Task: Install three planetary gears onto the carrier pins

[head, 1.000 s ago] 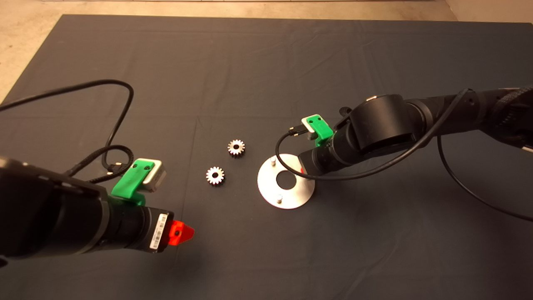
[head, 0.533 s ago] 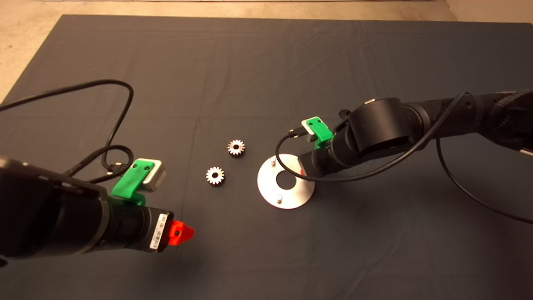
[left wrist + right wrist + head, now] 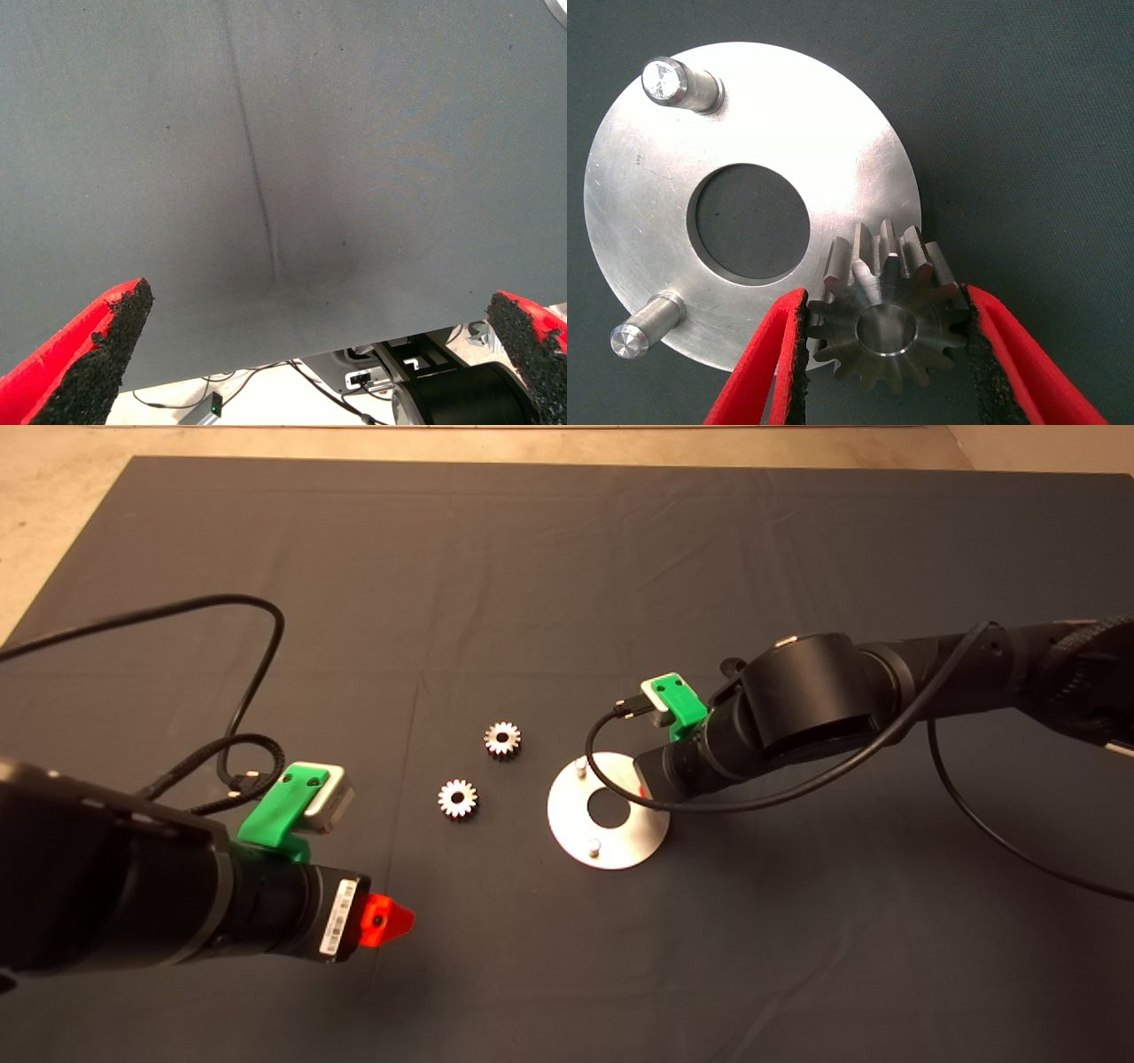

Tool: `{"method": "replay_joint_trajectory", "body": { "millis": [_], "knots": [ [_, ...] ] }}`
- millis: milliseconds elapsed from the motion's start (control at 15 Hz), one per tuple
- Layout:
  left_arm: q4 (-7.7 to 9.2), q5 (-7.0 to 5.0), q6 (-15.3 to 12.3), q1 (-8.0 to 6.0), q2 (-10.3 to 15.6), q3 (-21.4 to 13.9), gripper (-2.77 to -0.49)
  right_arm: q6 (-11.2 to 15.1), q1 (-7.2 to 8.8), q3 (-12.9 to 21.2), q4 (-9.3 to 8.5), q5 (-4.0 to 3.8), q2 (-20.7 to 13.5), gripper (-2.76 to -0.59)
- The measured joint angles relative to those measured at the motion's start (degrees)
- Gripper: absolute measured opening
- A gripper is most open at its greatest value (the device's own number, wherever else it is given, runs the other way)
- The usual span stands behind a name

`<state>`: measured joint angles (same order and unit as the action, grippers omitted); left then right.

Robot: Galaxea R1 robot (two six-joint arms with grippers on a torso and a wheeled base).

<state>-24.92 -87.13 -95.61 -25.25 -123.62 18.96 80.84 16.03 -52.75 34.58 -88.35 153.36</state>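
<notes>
Two planetary gears lie flat on the mat left of the shiny disc. Two carrier pins stand bare on it. My right gripper is low over the disc's right rim, mostly hidden under its wrist. In the right wrist view it is shut on the third gear, which sits at the rim of the disc. The gear's centre hole looks dark. The two bare pins show there too. My left gripper is open and empty at the front left.
Black cables loop over the mat behind the left arm. The right arm's cable hangs beside the disc. The left wrist view shows bare mat between the fingers and, past its edge, equipment on the floor.
My right wrist has sunk slightly toward the disc, then held still. The two loose gears and the left arm have not moved.
</notes>
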Motion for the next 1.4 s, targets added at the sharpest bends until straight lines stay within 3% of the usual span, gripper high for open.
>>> {"method": "replay_joint_trajectory", "body": {
  "millis": [1400],
  "knots": [
    [0.0,0.06,-0.12,0.0,0.26,0.0,-0.51,0.23,0.0,0.0,-0.35,-0.02,0.26,-2.34]
  ]
}}
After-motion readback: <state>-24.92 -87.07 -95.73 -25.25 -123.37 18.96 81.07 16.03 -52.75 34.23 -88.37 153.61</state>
